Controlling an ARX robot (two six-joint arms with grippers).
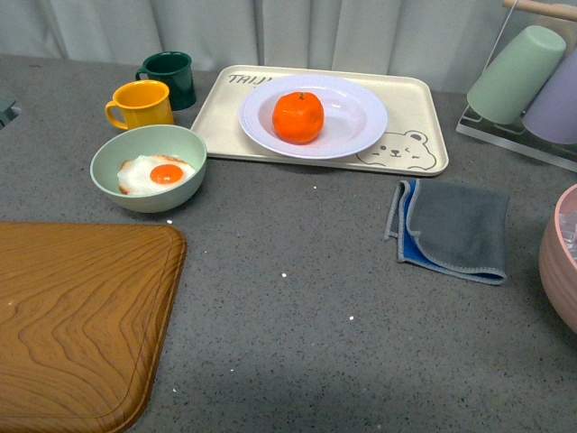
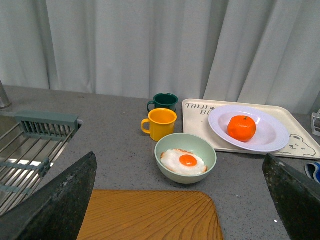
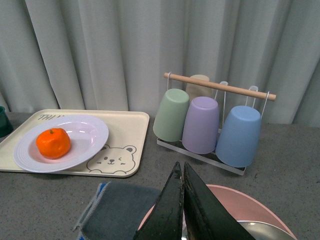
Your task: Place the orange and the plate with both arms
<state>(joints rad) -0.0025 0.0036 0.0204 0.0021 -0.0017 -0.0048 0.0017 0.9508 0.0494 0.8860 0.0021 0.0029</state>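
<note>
- Jaws: left gripper [image 2: 180,200] wide open, its two dark fingers at either edge of the left wrist view, nothing between them; right gripper [image 3: 183,200] with fingers pressed together, nothing visibly held. Neither arm shows in the front view.
- One tabletop [image 1: 297,298]: grey, speckled, matte.
- One wooden board [image 1: 72,316]: brown, wavy grain, rounded corner, at the near left.
- One tray [image 1: 424,126]: cream, rectangular, rounded corners, bear face printed in one corner; at the far side of the tabletop.
- One plate [image 1: 361,113]: white, round, deep, wide rim; sits on the tray.
- One pink bowl [image 1: 561,262]: only its edge shows at the right.
- One cloth [image 1: 455,225]: grey with blue beneath, folded, soft; between tray and pink bowl.
- One green bowl [image 1: 149,194]: pale, round, holding one fried egg [image 1: 155,173] with an orange yolk; just left of the tray.
- One cup rack [image 3: 220,86]: wire with a wooden bar, carrying four upturned cups: green, purple, blue, cream.
- Two mugs: yellow mug [image 1: 141,104] and dark green mug [image 1: 171,77], close together behind the green bowl.
- One orange [image 1: 297,116]: bright, round, slightly flattened, small green stem dot; rests in the middle of the plate.
</note>
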